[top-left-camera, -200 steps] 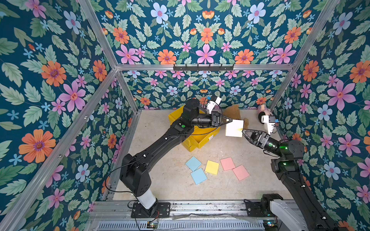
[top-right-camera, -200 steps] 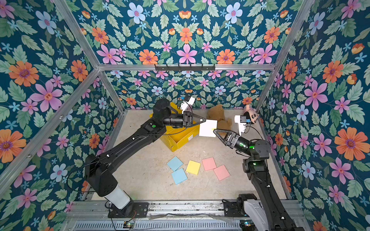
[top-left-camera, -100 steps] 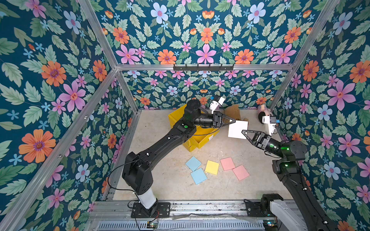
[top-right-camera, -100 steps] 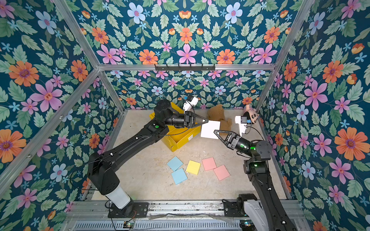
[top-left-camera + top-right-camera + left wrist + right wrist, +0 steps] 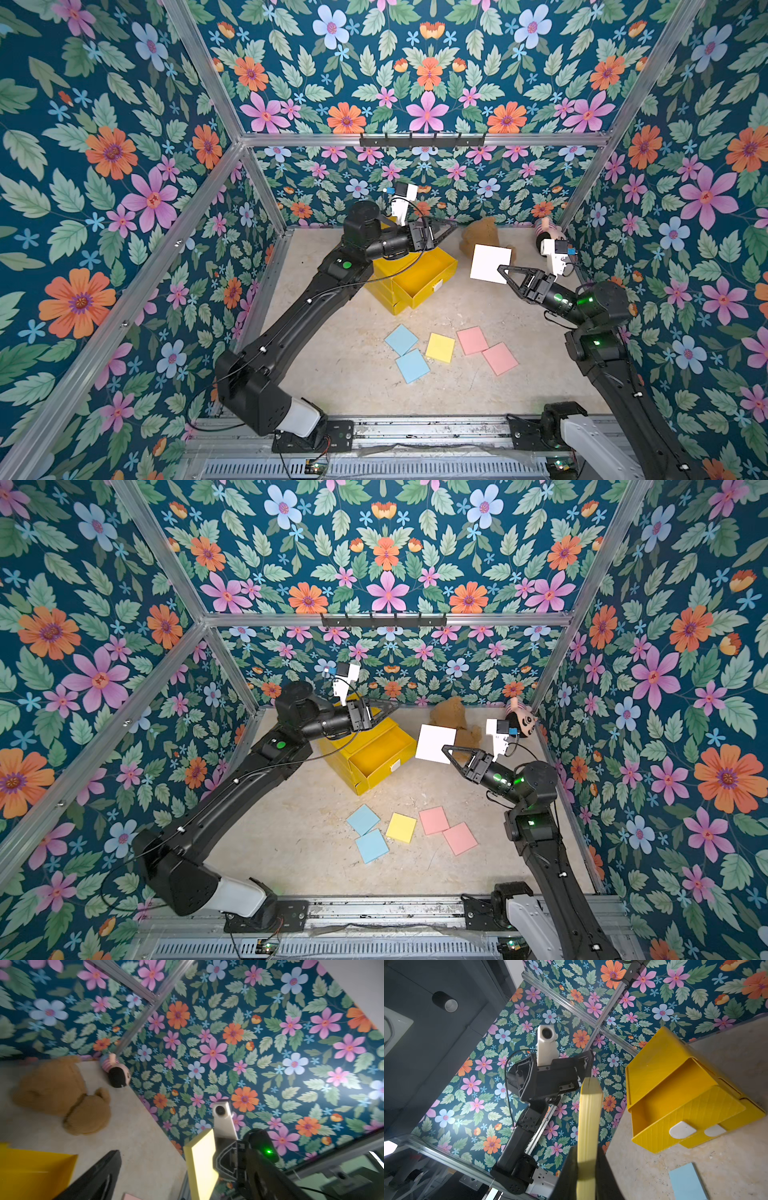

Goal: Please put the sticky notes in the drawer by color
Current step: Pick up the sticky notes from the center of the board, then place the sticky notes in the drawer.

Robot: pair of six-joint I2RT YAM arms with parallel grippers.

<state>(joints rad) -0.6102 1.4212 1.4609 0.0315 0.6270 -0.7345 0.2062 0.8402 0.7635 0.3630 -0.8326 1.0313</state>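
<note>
The right gripper (image 5: 500, 269) had its fingers (image 5: 609, 1176) clamped tight on the right edge of a pale yellow square sticky note (image 5: 490, 262). It read almost white in both top views and showed a thick pad-like edge in the left wrist view (image 5: 202, 1167). That note hung in the air just right of the bright yellow plastic three-drawer cabinet (image 5: 386, 297), which stood at the far left of the beige tabletop (image 5: 340, 374). The note was in front of a brown plush teddy bear (image 5: 478, 232) lying by the far wall. The cabinet's top drawer (image 5: 424, 293) was pulled out toward the near right, its small white tab handle (image 5: 437, 286) facing the loose notes. The left gripper (image 5: 451, 226) hovered above the far side of the cabinet, pointing right toward the bear, apart from the held note and holding nothing. In its wrist view one dark finger (image 5: 99, 1172) sat well off to the side, so the jaws looked spread. Five more notes lay flat on the tabletop, nearer than the cabinet. Two light blue notes (image 5: 401, 338) (image 5: 412, 365) met at a corner on the left, with a yellow note (image 5: 440, 347) just right of them. Two pink notes (image 5: 472, 340) (image 5: 500, 358) sat farthest right, also corner to corner. A small doll in pink stripes (image 5: 544, 230) lay in the far right corner.
</note>
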